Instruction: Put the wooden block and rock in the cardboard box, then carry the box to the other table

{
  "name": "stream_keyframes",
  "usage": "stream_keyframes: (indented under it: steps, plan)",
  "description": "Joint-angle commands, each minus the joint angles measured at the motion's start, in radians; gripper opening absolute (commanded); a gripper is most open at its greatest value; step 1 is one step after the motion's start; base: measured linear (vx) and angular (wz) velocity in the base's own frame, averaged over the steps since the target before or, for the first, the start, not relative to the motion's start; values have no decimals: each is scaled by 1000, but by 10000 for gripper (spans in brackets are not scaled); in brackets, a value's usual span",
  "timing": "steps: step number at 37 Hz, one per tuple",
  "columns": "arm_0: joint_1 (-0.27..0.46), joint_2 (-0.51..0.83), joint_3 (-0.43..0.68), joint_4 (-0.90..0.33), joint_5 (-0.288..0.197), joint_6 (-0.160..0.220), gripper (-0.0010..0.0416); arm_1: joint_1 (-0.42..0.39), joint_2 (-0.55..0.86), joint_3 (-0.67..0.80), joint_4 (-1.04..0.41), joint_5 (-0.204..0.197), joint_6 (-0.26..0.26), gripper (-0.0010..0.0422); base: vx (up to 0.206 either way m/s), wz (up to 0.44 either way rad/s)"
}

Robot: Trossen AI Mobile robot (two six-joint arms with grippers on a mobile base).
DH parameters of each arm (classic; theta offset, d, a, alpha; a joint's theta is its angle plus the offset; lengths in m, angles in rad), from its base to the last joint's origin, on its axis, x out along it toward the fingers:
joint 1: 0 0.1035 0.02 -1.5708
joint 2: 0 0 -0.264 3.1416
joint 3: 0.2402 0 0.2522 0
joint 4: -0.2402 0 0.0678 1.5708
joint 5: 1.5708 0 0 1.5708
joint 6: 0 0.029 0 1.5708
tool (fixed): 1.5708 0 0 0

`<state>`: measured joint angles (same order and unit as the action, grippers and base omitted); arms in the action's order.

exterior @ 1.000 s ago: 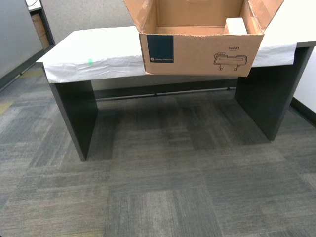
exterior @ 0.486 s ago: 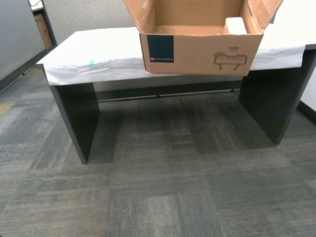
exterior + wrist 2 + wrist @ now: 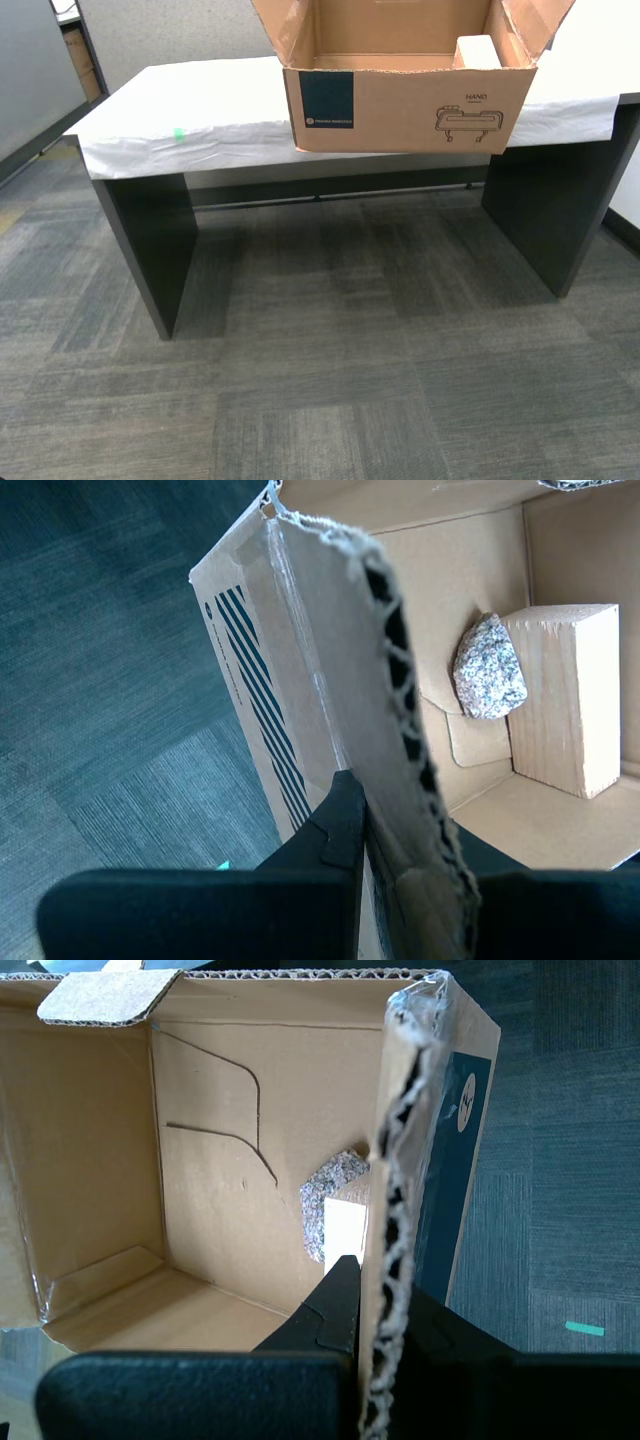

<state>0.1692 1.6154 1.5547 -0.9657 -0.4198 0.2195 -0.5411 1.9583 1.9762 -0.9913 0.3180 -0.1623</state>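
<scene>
The cardboard box [image 3: 410, 105] is hanging at twelve o'clock in the exterior view, in front of the other table [image 3: 210, 120] with its white sheet. Inside, the rock [image 3: 488, 668] is leaning against the wooden block [image 3: 570, 695]. My first hand [image 3: 372, 1305] is pinching one box wall, fingers clamped either side. My second hand [image 3: 385, 825] is clamping the opposite wall likewise. Grey carpet [image 3: 320, 380] is lying below.
</scene>
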Motion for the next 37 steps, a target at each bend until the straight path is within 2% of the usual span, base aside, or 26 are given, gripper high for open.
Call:
stream_keyframes:
  steps: [1,11,15,22,37]
  plan:
    - [3,-1,2,2,-35,-15,-1,-5,0,2,-9,34,2,-1,90,-37]
    - [3,-1,2,-30,-35,-44,-1,-21,0,-23,-16,34,-6,-1,94,-29]
    - [4,-1,2,-53,-35,-68,-1,-35,0,-62,3,33,-15,-1,98,-25]
    - [4,-1,1,-55,-35,-77,-1,-43,-1,-121,44,29,-33,-1,97,-15]
    - [9,-1,1,-48,-35,-95,-1,-37,-10,-135,77,29,11,-1,90,-12]
